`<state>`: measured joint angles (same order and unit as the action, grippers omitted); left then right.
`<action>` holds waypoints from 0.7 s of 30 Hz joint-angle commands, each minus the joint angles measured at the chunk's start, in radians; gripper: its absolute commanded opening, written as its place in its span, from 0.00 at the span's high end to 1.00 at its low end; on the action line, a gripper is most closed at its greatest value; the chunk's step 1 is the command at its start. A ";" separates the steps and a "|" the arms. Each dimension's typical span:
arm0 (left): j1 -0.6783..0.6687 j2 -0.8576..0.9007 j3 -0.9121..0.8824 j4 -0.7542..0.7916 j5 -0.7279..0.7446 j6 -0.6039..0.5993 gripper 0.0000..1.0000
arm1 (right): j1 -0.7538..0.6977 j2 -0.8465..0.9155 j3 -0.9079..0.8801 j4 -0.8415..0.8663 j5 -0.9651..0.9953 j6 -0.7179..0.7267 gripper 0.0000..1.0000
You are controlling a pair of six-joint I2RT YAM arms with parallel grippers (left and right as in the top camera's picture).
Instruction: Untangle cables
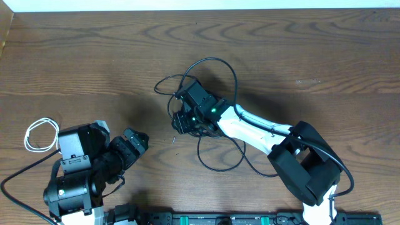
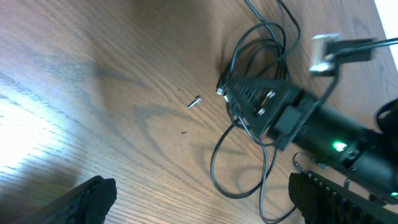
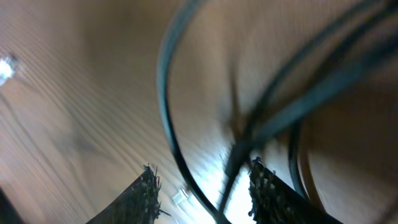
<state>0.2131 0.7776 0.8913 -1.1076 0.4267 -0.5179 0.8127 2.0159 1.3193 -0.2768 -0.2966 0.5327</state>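
Black cables (image 1: pixel 212 59): tangled loops mid-tabletop (image 1: pixel 94 62), under my right hand (image 3: pixel 205 183).
White cable (image 1: pixel 27 137): coiled well apart, far left, beside my left arm.
Nearby: a small silver piece (image 2: pixel 194 101) lies just beside the tangle.
Right hand: tipped into the tangle, fingers apart, a black strand between them, not pinched.
Left hand (image 1: pixel 139 141): released, empty, back from the tangle.

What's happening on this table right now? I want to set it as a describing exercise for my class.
A two-armed robot is untangling cables. The right tool is down in the knot of black cables in the middle of the table, with its fingers on either side of a strand. Whether it grips yet is unclear. The left tool hangs open near the robot's base, holding nothing. A coiled white cable lies apart from the knot, beside the left arm.
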 commanded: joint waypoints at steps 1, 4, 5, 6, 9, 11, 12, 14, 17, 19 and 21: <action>-0.003 -0.002 -0.011 -0.007 -0.021 0.020 0.05 | -0.008 -0.008 0.006 0.062 0.018 0.050 0.59; -0.003 -0.002 -0.011 -0.007 -0.021 0.020 0.05 | -0.022 -0.008 0.006 0.085 0.025 0.050 0.92; -0.003 -0.002 -0.011 -0.007 -0.021 0.020 0.05 | -0.028 -0.010 0.006 0.082 0.026 0.050 0.99; -0.003 -0.002 -0.011 -0.009 -0.021 0.020 0.05 | -0.034 -0.010 0.006 0.079 0.025 0.050 0.99; -0.003 -0.002 -0.011 -0.013 -0.021 0.020 0.05 | -0.057 -0.030 0.006 0.072 0.016 0.050 0.99; -0.003 -0.002 -0.011 -0.014 -0.021 0.020 0.05 | -0.072 -0.064 0.006 0.067 0.004 0.049 0.99; -0.003 -0.002 -0.011 -0.014 -0.021 0.021 0.05 | -0.080 -0.087 0.006 0.063 -0.001 0.045 0.99; -0.003 -0.002 -0.011 -0.013 -0.022 0.028 0.05 | -0.101 -0.158 0.006 0.048 -0.018 0.043 0.99; -0.003 -0.002 -0.011 -0.010 -0.060 0.027 0.05 | -0.143 -0.285 0.006 0.054 -0.099 0.022 0.99; -0.003 -0.002 -0.011 -0.010 -0.074 0.027 0.05 | -0.169 -0.373 0.006 0.063 -0.133 -0.015 0.99; -0.003 -0.002 -0.011 -0.009 -0.072 0.026 0.05 | -0.187 -0.462 0.006 0.069 -0.133 -0.052 0.99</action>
<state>0.2131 0.7776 0.8913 -1.1179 0.3847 -0.5148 0.6510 1.6875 1.3140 -0.2150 -0.3729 0.5457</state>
